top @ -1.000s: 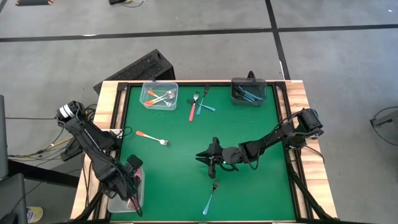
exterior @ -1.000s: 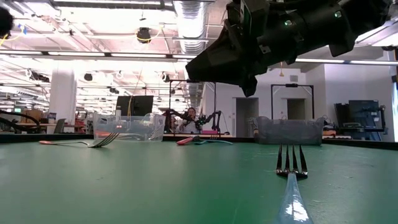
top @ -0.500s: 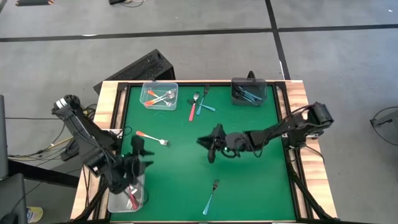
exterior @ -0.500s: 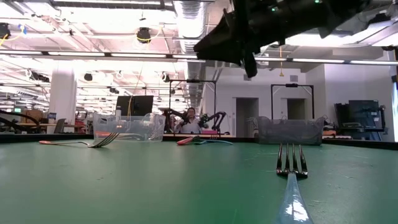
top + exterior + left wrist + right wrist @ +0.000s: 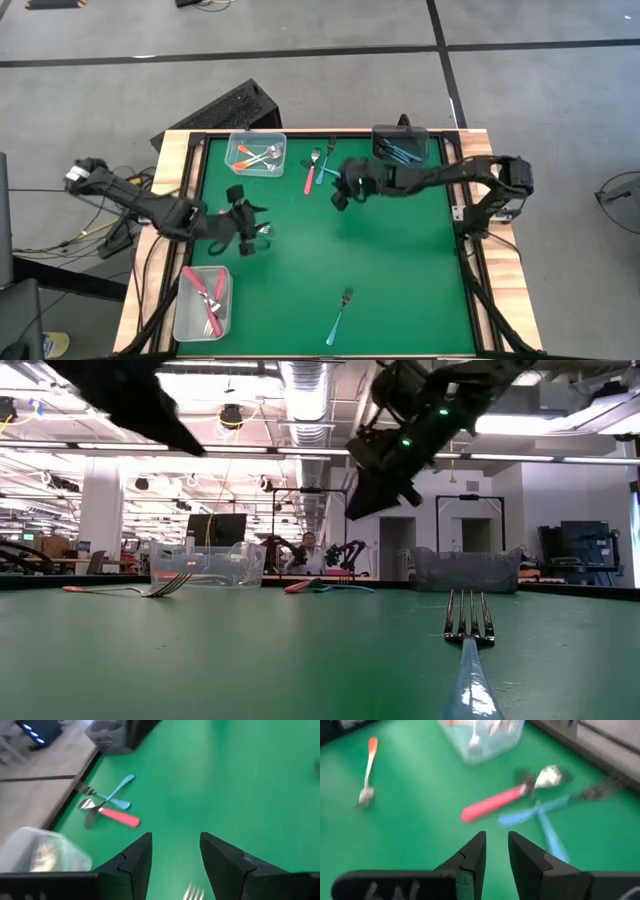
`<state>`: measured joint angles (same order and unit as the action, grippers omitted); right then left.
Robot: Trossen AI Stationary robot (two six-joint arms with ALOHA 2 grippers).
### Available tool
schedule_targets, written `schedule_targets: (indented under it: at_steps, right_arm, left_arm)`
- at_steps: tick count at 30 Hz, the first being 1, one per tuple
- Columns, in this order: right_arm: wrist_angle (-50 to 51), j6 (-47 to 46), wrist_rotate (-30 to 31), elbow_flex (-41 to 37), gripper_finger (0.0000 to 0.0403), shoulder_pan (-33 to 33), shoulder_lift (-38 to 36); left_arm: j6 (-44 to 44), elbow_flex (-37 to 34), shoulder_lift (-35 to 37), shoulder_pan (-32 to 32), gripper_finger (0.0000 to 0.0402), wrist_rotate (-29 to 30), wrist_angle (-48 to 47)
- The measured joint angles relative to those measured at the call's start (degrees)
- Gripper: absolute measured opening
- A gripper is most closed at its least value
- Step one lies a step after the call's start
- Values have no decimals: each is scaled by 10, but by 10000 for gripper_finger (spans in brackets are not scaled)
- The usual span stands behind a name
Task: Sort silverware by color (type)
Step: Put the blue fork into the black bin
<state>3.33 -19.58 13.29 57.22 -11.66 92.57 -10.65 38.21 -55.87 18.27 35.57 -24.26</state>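
Note:
An orange-handled fork [image 5: 130, 589] lies flat on the green mat at the left. My left gripper [image 5: 255, 225] hovers open above it, and only the fork's tines [image 5: 192, 892] show below the fingers. Near the far edge, a red-handled piece [image 5: 495, 802] and two crossed blue-handled pieces [image 5: 540, 820] lie in a loose pile [image 5: 320, 170]. My right gripper [image 5: 338, 195] hangs just near of the pile, its fingers [image 5: 475, 852] a little apart with nothing between them. A blue-handled fork [image 5: 340, 315] lies alone near the front edge.
A clear bin [image 5: 255, 153] at the far left holds orange-handled forks. A dark bin [image 5: 400, 147] at the far right holds blue ones. A clear bin [image 5: 203, 303] at the near left corner holds red ones. Open mat lies in the middle and at the right.
My left gripper has swung up out of the near-left bin toward the far edge and the right, turning as it went, and now hangs over the orange fork. My right gripper has gone from above the lone blue fork toward the far edge, to the pile. No silverware has moved.

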Motion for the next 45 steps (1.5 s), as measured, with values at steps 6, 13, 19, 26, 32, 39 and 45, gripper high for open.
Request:
schedule_targets:
  at_steps: [6, 13, 19, 26, 32, 39, 45]
  right_arm:
    - [77, 82, -37, 67, 121, -81, 58]
    - [125, 125, -91, 117, 123, -142, 146]
    - [189, 160, -134, 190, 123, -173, 202]
    - [267, 185, -161, 250, 123, -159, 259]
    - [271, 206, -169, 262, 123, -154, 284]
    - [299, 222, -160, 261, 70, -147, 277]
    - [336, 244, -159, 258, 38, -129, 257]
  left_arm:
    - [59, -41, 4, -165, 143, -149, 161]
    - [158, -44, -5, -263, 142, -124, 206]
    - [184, -44, -5, -296, 142, -56, 207]
    - [190, -44, -19, -334, 142, -33, 202]
    - [176, -44, -74, -382, 142, -49, 236]
    - [59, -44, -152, -389, 142, -103, 232]
    - [-38, -44, -213, -356, 141, -128, 224]
